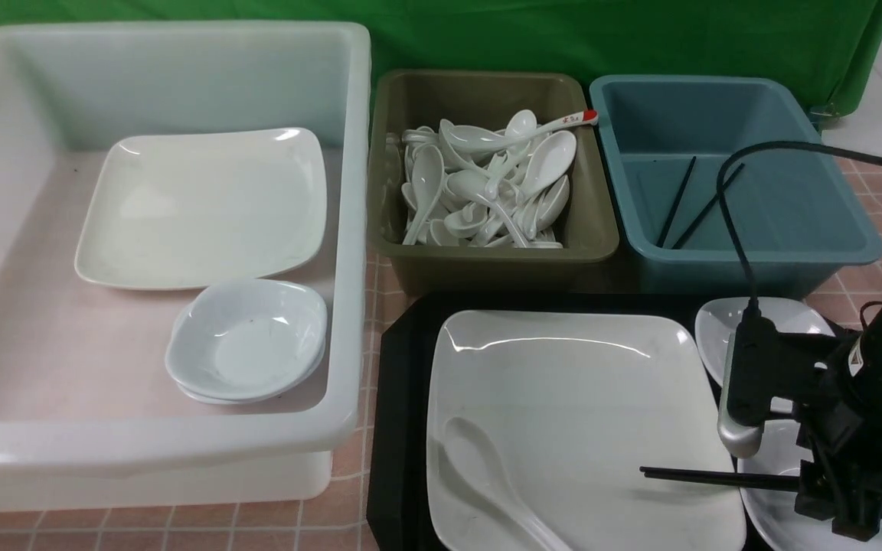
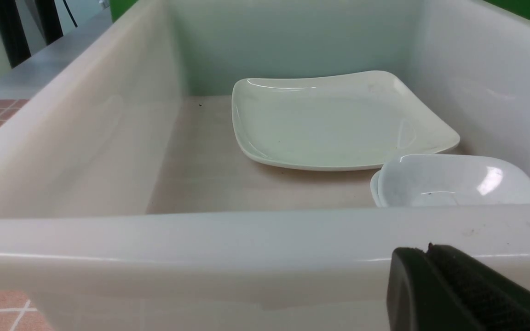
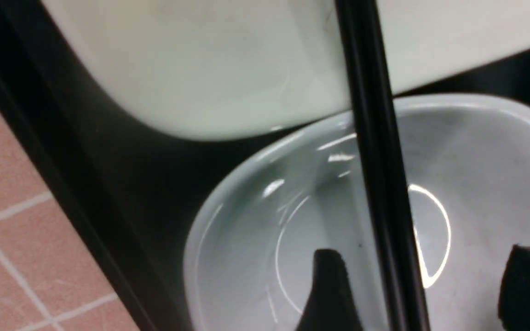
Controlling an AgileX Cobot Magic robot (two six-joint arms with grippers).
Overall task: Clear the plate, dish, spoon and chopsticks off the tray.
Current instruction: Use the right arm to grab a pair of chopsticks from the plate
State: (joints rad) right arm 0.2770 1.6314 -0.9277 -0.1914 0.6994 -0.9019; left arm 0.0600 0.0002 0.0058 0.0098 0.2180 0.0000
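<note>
Front view gives you the black tray [image 1: 403,398] at the near right, with the large square plate [image 1: 579,383] lying flat on it. The all-white spoon [image 1: 487,474] lies bowl-up in the plate's near left corner. The black chopsticks [image 1: 701,476] lie side by side, crossing the plate's near right edge and reaching over the near small dish [image 1: 774,513]. A far small dish [image 1: 717,329] sits on the tray behind it.

Your right gripper [image 1: 839,513] hangs over the near small dish. In the right wrist view its fingers [image 3: 329,285] stand wide apart, one on each side of the chopsticks, with gaps showing on both sides.

Your left gripper [image 2: 430,257] is pressed together on nothing, just outside the near wall of the white tub [image 2: 265,239], which holds another plate and stacked dishes.
</note>
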